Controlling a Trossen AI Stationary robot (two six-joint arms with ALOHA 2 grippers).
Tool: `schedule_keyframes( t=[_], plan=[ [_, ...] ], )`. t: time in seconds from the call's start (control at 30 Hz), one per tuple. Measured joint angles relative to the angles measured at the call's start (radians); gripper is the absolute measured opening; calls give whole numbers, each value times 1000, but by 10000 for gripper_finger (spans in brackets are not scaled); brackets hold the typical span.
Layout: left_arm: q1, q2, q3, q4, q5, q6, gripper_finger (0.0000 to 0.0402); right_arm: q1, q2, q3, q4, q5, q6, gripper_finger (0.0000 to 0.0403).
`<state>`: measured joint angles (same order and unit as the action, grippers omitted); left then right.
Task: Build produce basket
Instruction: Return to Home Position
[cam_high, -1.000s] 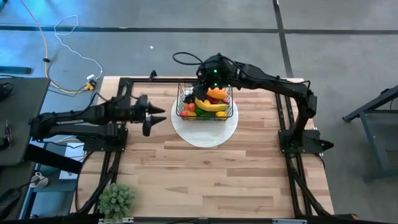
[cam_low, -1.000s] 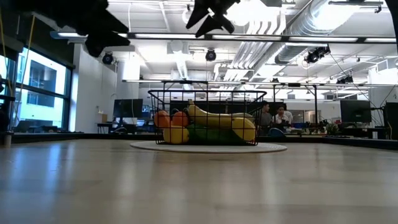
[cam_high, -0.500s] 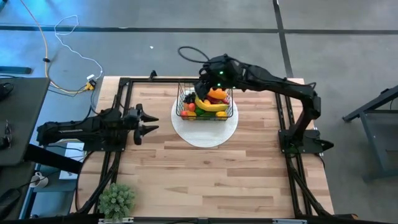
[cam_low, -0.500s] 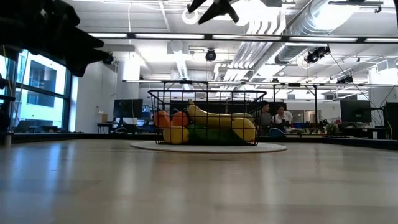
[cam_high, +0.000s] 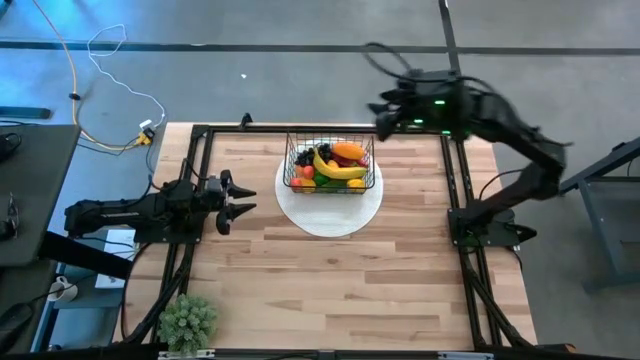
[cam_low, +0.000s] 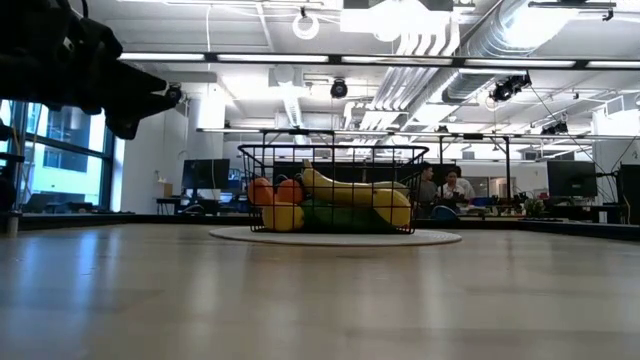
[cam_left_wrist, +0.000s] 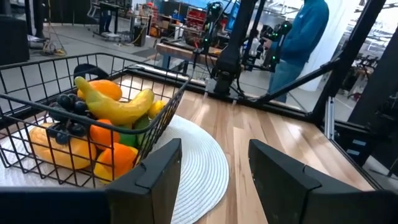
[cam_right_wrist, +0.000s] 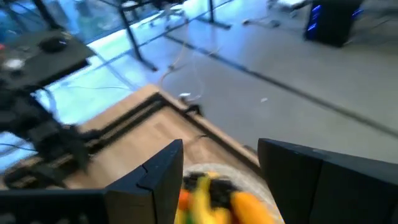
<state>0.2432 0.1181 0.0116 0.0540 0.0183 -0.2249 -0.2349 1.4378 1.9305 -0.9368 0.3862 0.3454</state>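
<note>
The black wire basket stands on the round white plate near the table's far edge. It holds the produce: a yellow banana, orange pieces, dark grapes and green and yellow pieces. The low view shows the basket from the side, and the left wrist view shows the basket close up. My left gripper hovers open to the left of the plate, pointing at it; its fingers are empty. My right gripper is raised, open and empty, beyond the basket's far right corner.
A spiky green potted plant stands at the table's near left corner. Bare wood spreads from the plate to the near edge. People sit in the room behind, and a person in blue stands beyond the table.
My right gripper has left its place over the basket and swung up and toward the table's far right corner. My left gripper has drawn back toward the left edge and dropped slightly. The basket and produce have stayed put.
</note>
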Motion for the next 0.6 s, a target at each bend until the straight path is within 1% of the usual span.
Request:
schedule_keyframes(
  t=[0.1,0.17,0.27,0.43,0.6],
  plan=[
    [0,0,0,-6,4,0,174,23,-91,-33,-66,85,-31,188],
    [0,0,0,-13,4,0,174,54,-169,-108,-68,125,-39,188],
    [0,0,0,-12,-2,0,174,91,-311,-281,-39,135,-32,188],
    [0,0,0,-12,-4,0,174,144,-552,-604,75,136,6,188],
    [0,0,0,-12,-4,0,174,194,-751,-893,206,130,28,188]
  ],
)
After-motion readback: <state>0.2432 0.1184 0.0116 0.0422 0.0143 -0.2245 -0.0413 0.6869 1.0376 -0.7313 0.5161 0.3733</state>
